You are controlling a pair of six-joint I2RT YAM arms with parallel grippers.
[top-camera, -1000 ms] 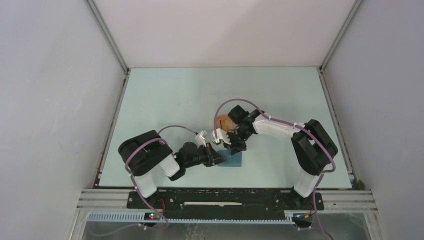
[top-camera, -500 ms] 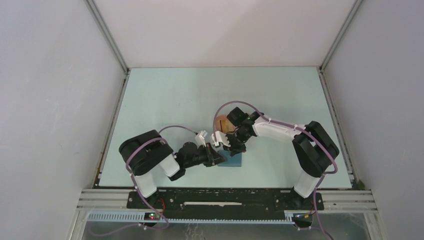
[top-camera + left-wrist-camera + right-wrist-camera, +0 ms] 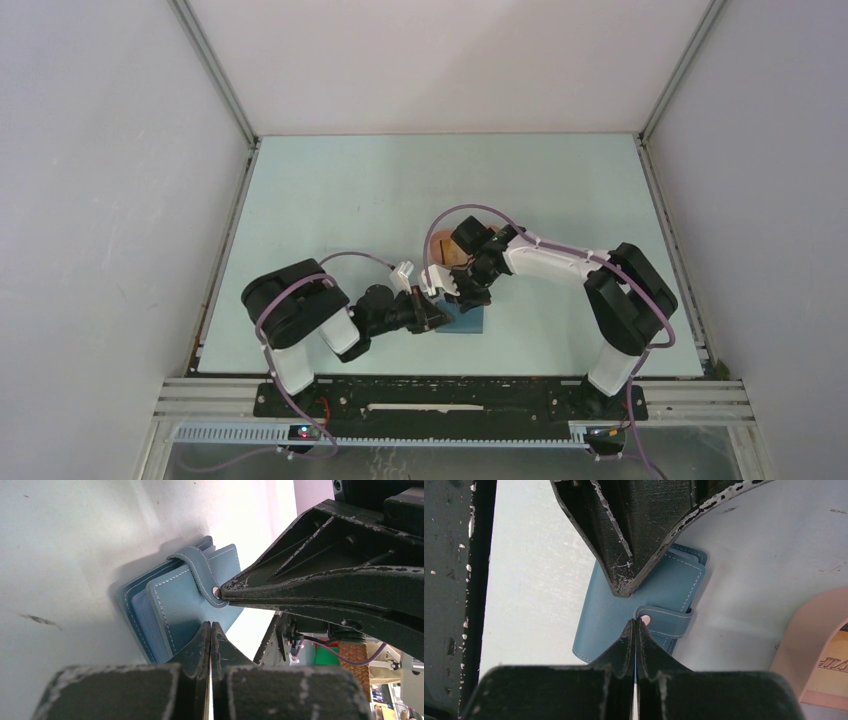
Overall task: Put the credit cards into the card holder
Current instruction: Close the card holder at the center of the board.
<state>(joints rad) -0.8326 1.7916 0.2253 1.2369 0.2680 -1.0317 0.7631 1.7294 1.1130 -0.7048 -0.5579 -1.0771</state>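
The card holder, a blue wallet folded closed with its strap over the edge, lies flat on the table near the front. My left gripper is shut, and its tips rest against the wallet's cover. My right gripper is shut too, its tips touching the strap right at the snap button. Neither holds anything. An orange-yellow credit card lies in the pink tray; other cards are hidden.
The peach-pink tray sits just behind the wallet, under the right wrist. The two grippers meet tip to tip over the wallet, the left one's fingers filling the top of the right wrist view. White walls enclose the table.
The right wrist has crept slightly left and down toward the wallet. The left arm has barely moved. Both grippers stay shut.
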